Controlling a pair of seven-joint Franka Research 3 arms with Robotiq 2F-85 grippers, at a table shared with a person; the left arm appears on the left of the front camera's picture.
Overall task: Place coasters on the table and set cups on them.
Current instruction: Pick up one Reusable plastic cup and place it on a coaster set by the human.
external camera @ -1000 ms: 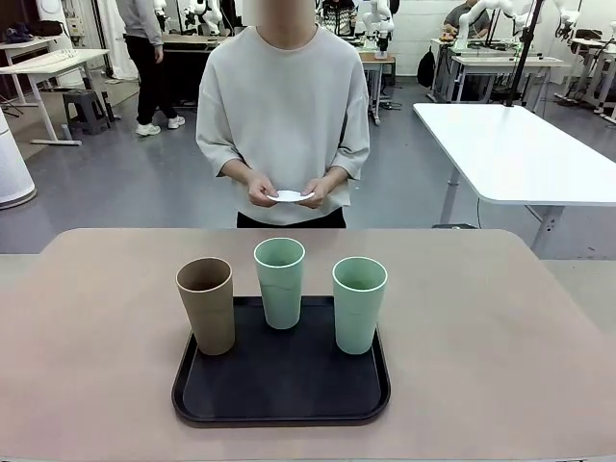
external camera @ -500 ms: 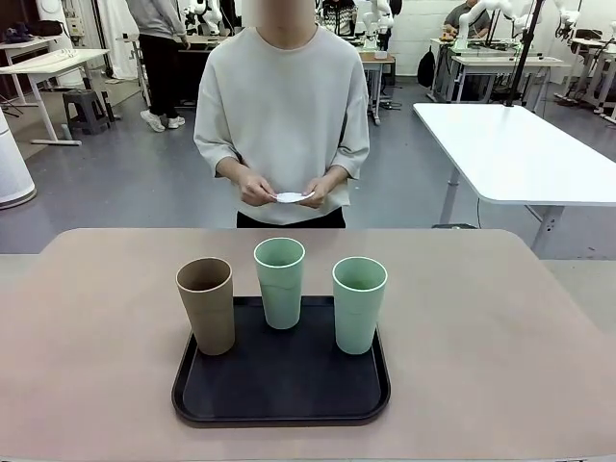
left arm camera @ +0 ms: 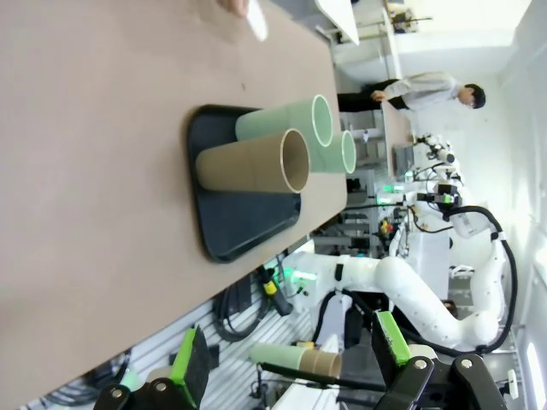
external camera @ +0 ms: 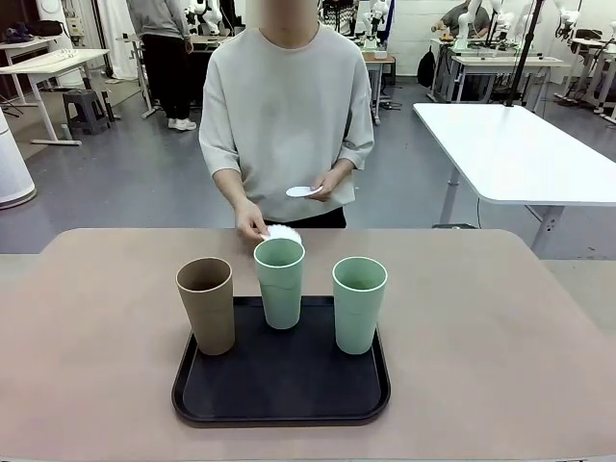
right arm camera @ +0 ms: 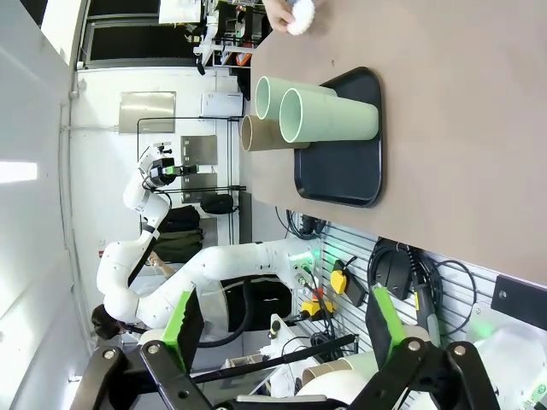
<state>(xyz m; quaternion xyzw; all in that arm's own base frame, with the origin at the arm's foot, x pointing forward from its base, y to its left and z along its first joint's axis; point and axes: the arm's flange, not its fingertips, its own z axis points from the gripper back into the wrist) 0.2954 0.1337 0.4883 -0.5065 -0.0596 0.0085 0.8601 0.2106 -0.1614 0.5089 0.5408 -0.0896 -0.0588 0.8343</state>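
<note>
Left gripper [left arm camera: 291, 363]: jaws are standing wide apart, gripping nothing. It is hanging off the table [external camera: 87, 318] and looking in over it from the left side.
Right gripper [right arm camera: 282, 329]: same, with jaws spread wide and nothing between the pads. It is looking in from the right side.

Black tray [external camera: 281, 390] is sitting mid-table, close to the near edge. All three cups are standing upright on it, mouths up and directly on the tray:
- brown cup [external camera: 206, 306] is sitting at the tray's left edge
- middle green cup [external camera: 280, 284] is sitting at the middle of the tray's far edge
- right green cup [external camera: 359, 306] is sitting toward the tray's right edge

The cups are standing apart, none touching another.

A person is standing at the table's far edge. The lower hand [external camera: 249, 219] is reaching down over the middle of the far edge, pinching one coaster [external camera: 282, 233] by its rim. That coaster is sitting just behind the middle green cup's mouth, between the tray and the far edge. Cannot tell whether it is touching the table, because the cup is hiding its underside.

The upper hand [external camera: 329, 183] is holding a flat white stack [external camera: 302, 192] of coasters at waist height, beyond the far edge and clear of the table. Cannot tell how many are in it.
</note>
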